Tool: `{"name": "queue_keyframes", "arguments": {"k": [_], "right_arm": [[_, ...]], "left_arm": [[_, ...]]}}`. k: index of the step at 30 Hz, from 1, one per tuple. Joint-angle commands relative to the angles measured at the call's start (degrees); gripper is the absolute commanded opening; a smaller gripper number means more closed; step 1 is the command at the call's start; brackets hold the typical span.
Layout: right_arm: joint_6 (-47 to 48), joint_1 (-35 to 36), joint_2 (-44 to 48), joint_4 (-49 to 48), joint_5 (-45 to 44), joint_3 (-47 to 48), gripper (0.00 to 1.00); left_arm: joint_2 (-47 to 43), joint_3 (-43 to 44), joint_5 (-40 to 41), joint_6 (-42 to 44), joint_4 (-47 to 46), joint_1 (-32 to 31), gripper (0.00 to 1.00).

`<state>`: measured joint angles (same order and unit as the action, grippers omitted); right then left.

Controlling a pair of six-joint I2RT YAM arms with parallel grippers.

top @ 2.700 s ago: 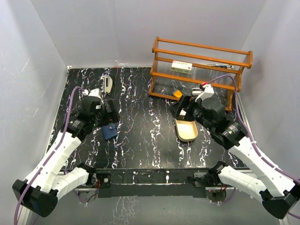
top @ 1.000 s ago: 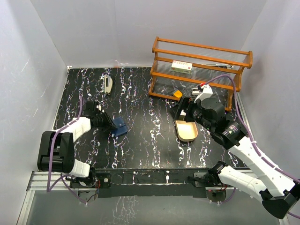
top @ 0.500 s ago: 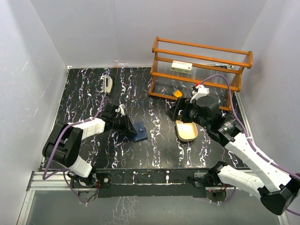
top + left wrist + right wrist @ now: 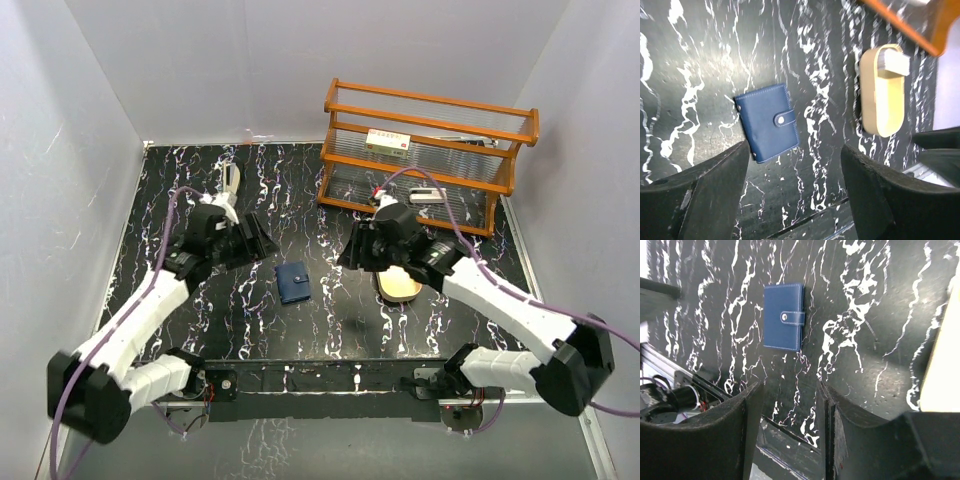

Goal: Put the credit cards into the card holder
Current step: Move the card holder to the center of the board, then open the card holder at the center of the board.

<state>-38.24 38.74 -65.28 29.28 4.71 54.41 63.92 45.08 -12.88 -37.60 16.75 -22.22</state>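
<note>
The closed navy card holder (image 4: 293, 282) lies flat on the desk (image 4: 330, 320), between the two arms and touching neither. Just beyond it, the left end effector (image 4: 265, 243) hangs wide and empty. The right end effector (image 4: 348, 255) is narrower and also empty, near the gold tray (image 4: 400, 288), with a wooden rack (image 4: 430, 110) behind.

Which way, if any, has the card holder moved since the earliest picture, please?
Yes. The card holder has shifted rightward in the top view, ending closer to the gold tray.
</note>
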Motion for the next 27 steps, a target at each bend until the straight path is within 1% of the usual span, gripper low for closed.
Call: {"name": "queue_keyframes", "arguments": {"k": [1, 3, 4, 5, 6, 10, 17, 24, 27], "right_arm": [[-2.25, 5.43, -5.72, -1.95, -3.57, 4.50, 0.43], [-2.82, 7.57, -8.39, -2.14, -5.13, 5.87, 0.43], [-2.93, 8.39, -9.63, -2.47, -5.63, 6.41, 0.43], [-3.05, 9.17, -10.95, -2.91, -6.02, 7.08, 0.43], [-3.29, 9.69, -12.33, -3.03, -6.51, 7.86, 0.43], [-3.43, 11.70, -18.09, -3.22, -8.22, 11.19, 0.43], [-3.50, 13.81, -26.08, -3.08, -10.31, 16.21, 0.38], [-2.44, 15.64, -35.71, 0.74, -11.57, 23.22, 0.37], [-1.94, 16.24, -38.91, 1.70, -12.42, 25.44, 0.36]], "left_arm": [[-10.47, 4.92, 8.72, 3.88, 9.60, 0.42, 0.74], [-13.91, 5.76, 10.72, 4.51, 11.32, 0.42, 0.77], [-15.77, 5.80, 11.92, 4.64, 11.99, 0.42, 0.85], [-17.55, 5.51, 13.14, 4.76, 12.36, 0.42, 0.97], [-19.32, 4.97, 14.42, 4.90, 12.43, 0.38, 0.98], [-26.07, 0.57, 18.84, 6.26, 10.64, 0.42, 0.99], [-32.94, -3.08, 25.49, 8.93, 11.67, 0.42, 0.99], [-35.63, -2.51, 30.84, 7.63, 14.82, 0.42, 0.99], [-36.88, -2.61, 30.38, 7.64, 14.24, 0.44, 0.99]]}}
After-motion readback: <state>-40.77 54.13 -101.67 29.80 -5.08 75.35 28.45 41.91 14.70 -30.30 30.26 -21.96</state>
